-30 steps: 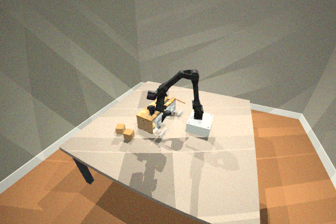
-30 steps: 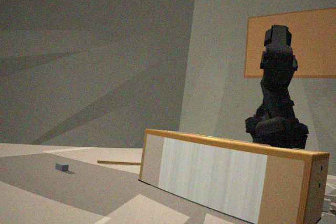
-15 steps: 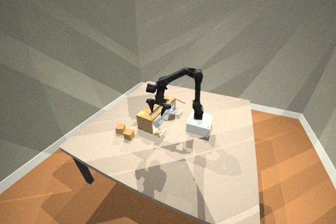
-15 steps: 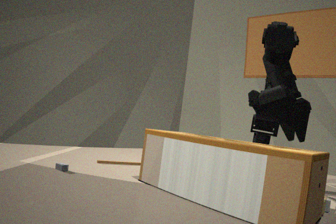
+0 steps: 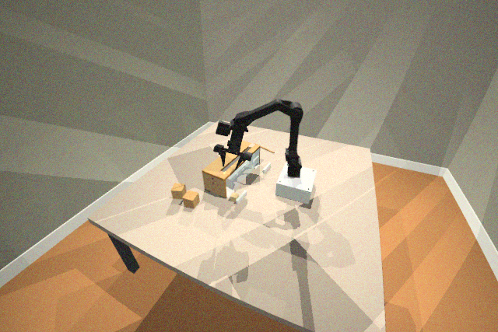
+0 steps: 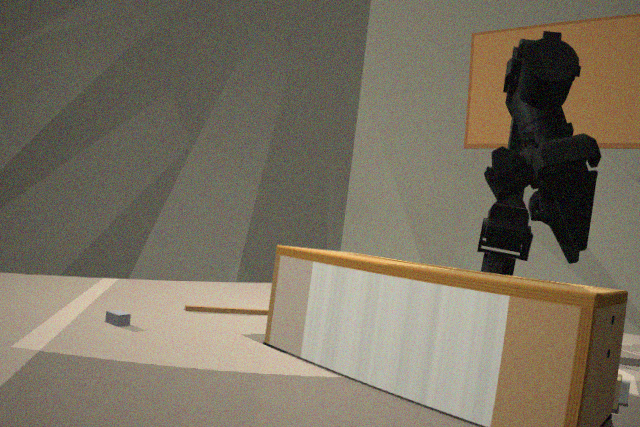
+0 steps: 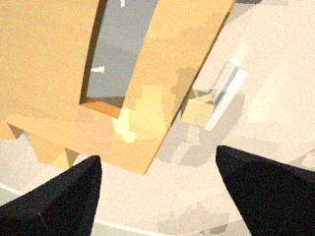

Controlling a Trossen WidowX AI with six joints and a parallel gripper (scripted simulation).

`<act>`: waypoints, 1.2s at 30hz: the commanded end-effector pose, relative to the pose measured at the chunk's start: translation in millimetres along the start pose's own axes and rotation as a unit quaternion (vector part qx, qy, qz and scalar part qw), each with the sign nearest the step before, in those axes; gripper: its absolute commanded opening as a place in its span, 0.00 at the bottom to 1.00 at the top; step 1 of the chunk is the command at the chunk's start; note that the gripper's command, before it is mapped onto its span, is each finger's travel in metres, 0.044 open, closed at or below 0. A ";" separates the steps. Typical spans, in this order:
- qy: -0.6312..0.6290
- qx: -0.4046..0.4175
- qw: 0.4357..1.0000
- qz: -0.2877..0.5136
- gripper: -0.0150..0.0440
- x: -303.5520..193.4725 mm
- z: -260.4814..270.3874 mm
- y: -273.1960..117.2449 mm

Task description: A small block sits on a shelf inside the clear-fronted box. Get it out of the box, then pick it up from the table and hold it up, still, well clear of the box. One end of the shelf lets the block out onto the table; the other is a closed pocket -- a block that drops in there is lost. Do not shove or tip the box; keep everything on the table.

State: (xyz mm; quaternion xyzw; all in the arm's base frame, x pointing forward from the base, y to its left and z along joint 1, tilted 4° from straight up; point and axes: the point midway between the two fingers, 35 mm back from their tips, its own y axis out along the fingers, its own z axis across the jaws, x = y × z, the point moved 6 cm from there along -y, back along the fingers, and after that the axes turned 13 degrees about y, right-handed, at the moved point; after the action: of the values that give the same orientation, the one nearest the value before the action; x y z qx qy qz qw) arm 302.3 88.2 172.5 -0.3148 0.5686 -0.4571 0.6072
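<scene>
The box (image 5: 215,186) (image 6: 542,355) (image 7: 44,59) stands on the table, with a long slot in its wooden top. A small tan block (image 5: 233,197) (image 7: 197,113) lies on the table outside the box, beside its near end. It is against or very close to a low white strip (image 5: 241,197) (image 7: 229,98). My gripper (image 5: 230,166) (image 7: 159,159) is open and empty, with its fingers pointing down above the near end of the box. In the wrist view the block appears beyond the fingertips, nearer the right finger, not between them.
Two larger tan cubes (image 5: 178,190) (image 5: 191,199) sit off the box's near end. A thin wooden stick (image 5: 267,148) (image 6: 227,310) lies by the far end. Another white piece (image 5: 266,167) stands in front of the box. A small grey-blue block (image 6: 117,318) lies farther off. The arm's white base (image 5: 293,190) is nearby.
</scene>
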 end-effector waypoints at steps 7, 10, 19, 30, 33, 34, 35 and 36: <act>-0.498 -0.010 0.865 -0.058 0.74 -20.8 -10.0 6.0; -0.631 -0.025 0.772 -0.073 0.74 -26.7 -14.1 8.1; -0.807 -0.059 0.580 -0.094 0.74 -37.6 -22.1 11.4; -0.935 -0.101 0.325 -0.101 0.74 -48.0 -30.2 13.7; -0.956 -0.113 0.251 -0.099 0.74 -50.5 -32.2 14.2; -0.962 -0.117 0.227 -0.098 0.74 -51.4 -32.9 14.3; -0.967 -0.121 0.202 -0.098 0.74 -52.2 -33.6 14.5; -0.972 -0.125 0.176 -0.097 0.74 -53.1 -34.3 14.6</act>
State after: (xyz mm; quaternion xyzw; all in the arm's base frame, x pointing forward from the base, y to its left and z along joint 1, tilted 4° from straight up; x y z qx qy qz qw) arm 285.4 130.3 174.6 -0.6339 -0.1546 -0.0350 0.7570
